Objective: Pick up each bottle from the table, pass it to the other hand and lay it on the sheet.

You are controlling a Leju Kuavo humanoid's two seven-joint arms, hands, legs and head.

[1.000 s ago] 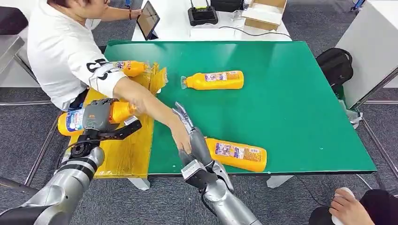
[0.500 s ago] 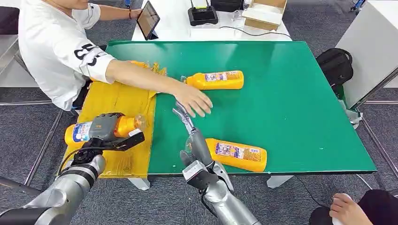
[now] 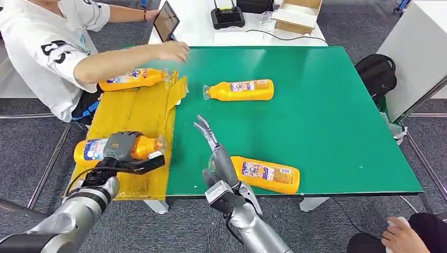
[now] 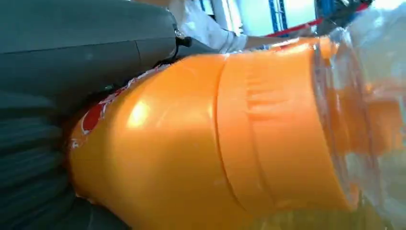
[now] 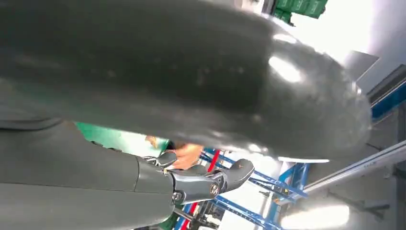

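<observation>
My left hand (image 3: 122,149) grips an orange bottle (image 3: 92,150) with a blue and white label, holding it sideways low over the near part of the yellow sheet (image 3: 134,113). Up close in the left wrist view the same bottle (image 4: 206,139) lies against my left hand (image 4: 72,72). My right hand (image 3: 213,145) is open above the green table (image 3: 327,121), fingers stretched forward, holding nothing. Just right of it an orange bottle (image 3: 266,173) lies on the table. Another bottle (image 3: 240,90) lies further back, and one bottle (image 3: 132,79) rests on the sheet's far end.
A person in a white shirt (image 3: 47,47) sits at the left, one hand (image 3: 174,50) raised over the table's far left corner. Behind the table stand a tablet (image 3: 166,21), a black device (image 3: 227,16) and a cardboard box (image 3: 298,13). A black bag (image 3: 377,71) lies right.
The person's arm has pulled back from beside my right hand to the table's far left corner. My left hand has lowered the bottle slightly toward the sheet. My right hand has barely moved.
</observation>
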